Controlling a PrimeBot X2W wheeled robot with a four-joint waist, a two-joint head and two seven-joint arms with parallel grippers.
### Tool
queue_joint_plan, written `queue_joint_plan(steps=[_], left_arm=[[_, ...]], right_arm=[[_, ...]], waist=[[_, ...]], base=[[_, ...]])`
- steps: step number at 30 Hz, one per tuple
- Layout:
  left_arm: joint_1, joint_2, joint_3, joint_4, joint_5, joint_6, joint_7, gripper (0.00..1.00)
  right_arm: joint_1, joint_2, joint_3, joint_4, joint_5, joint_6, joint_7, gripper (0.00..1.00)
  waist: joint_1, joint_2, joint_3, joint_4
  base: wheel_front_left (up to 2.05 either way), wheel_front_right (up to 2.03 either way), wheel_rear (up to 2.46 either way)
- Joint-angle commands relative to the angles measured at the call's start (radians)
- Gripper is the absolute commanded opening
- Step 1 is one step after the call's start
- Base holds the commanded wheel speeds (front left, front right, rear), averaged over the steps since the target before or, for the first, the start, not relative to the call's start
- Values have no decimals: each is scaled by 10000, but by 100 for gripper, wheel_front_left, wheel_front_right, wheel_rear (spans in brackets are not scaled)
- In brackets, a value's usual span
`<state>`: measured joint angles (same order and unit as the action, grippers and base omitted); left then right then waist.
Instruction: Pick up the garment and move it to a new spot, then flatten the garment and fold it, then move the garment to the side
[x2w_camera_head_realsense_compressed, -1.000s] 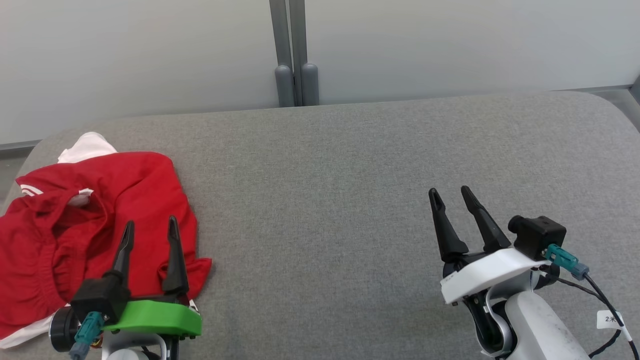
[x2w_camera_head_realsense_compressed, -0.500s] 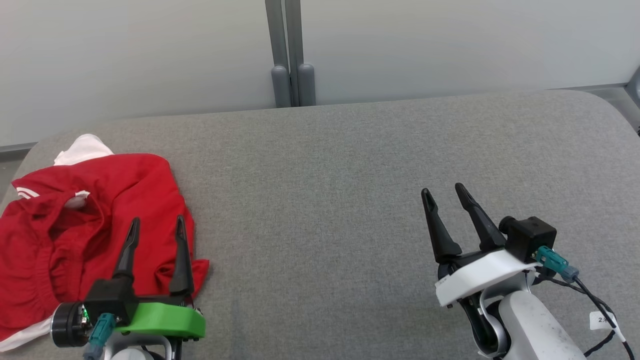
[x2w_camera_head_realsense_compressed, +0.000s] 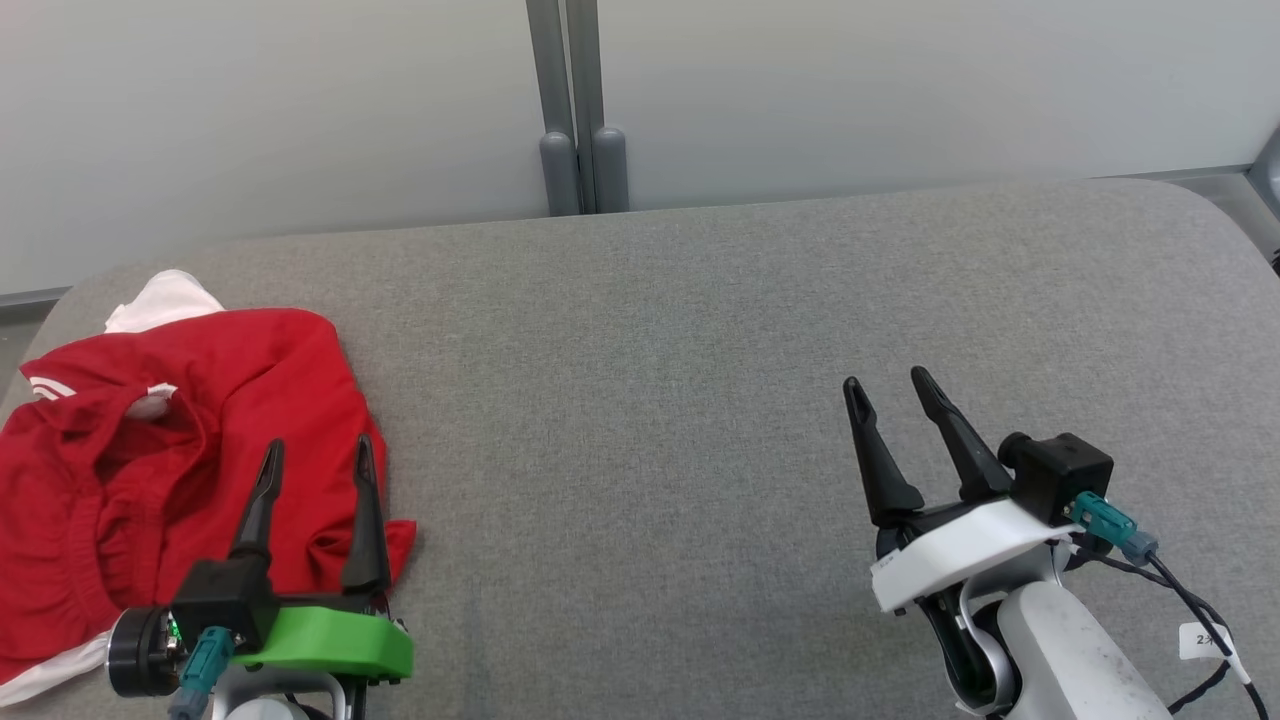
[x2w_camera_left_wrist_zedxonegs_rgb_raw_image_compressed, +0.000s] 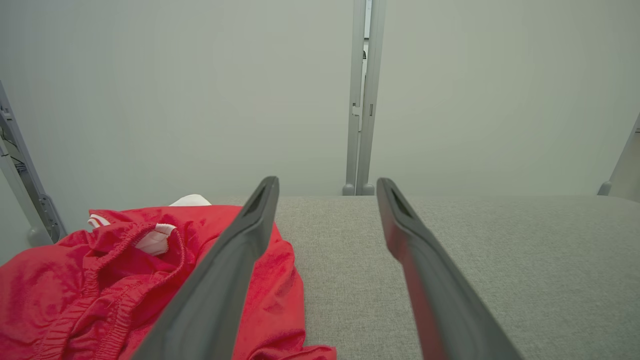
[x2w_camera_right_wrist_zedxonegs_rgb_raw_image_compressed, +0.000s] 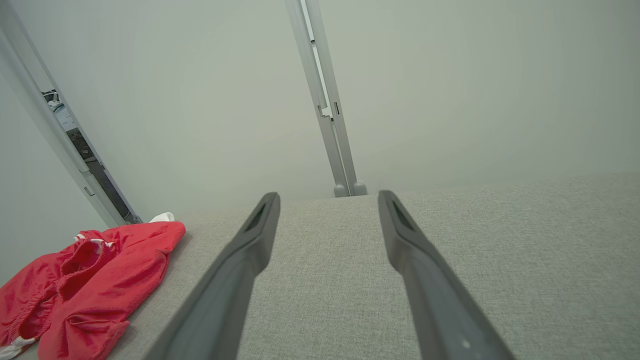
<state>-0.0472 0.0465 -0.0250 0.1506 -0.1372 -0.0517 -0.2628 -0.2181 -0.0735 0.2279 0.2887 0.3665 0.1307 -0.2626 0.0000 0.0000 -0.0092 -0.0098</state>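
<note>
**Red garment lies bunched at the worktop's left end, both grippers empty**

The garment (x2w_camera_head_realsense_compressed: 150, 430) is a red piece with white trim, lying crumpled at the left end of the grey cloth-covered worktop (x2w_camera_head_realsense_compressed: 640, 330). Its far edge shows a white patch, and a strip of white runs along its near left corner. In the left wrist view a gathered elastic band (x2w_camera_left_wrist_zedxonegs_rgb_raw_image_compressed: 117, 235) curls round an opening in the cloth, with pale lining inside.

The left gripper (x2w_camera_head_realsense_compressed: 318, 445) sits at the lower left on a green mount (x2w_camera_head_realsense_compressed: 320, 640), its fingers pointing away from the robot. Its jaws stand wide apart and hold nothing. In the head view both fingertips lie over the garment's right part. In the left wrist view one finger crosses the red cloth and the other lies over bare grey fabric, just beside the garment's right edge. Whether the fingers touch the cloth cannot be told.

The right gripper (x2w_camera_head_realsense_compressed: 886, 379) is at the lower right on a white mount (x2w_camera_head_realsense_compressed: 960, 545), well apart from the garment, over bare worktop. Its jaws are also parted and empty. A black cable (x2w_camera_head_realsense_compressed: 1190, 590) with a teal plug runs from the camera block beside it.

Behind the worktop stands a pale wall (x2w_camera_head_realsense_compressed: 900, 90) with a grey post (x2w_camera_head_realsense_compressed: 572, 100) near the middle.
</note>
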Motion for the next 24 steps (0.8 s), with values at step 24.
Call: queue_joint_plan(steps=[24], left_arm=[[-59, 68, 316, 559, -166, 77, -19, 100]], right_arm=[[113, -19, 679, -149, 355, 1, -27, 100]], waist=[[0, 0, -111, 1531]], base=[[0, 0, 0]])
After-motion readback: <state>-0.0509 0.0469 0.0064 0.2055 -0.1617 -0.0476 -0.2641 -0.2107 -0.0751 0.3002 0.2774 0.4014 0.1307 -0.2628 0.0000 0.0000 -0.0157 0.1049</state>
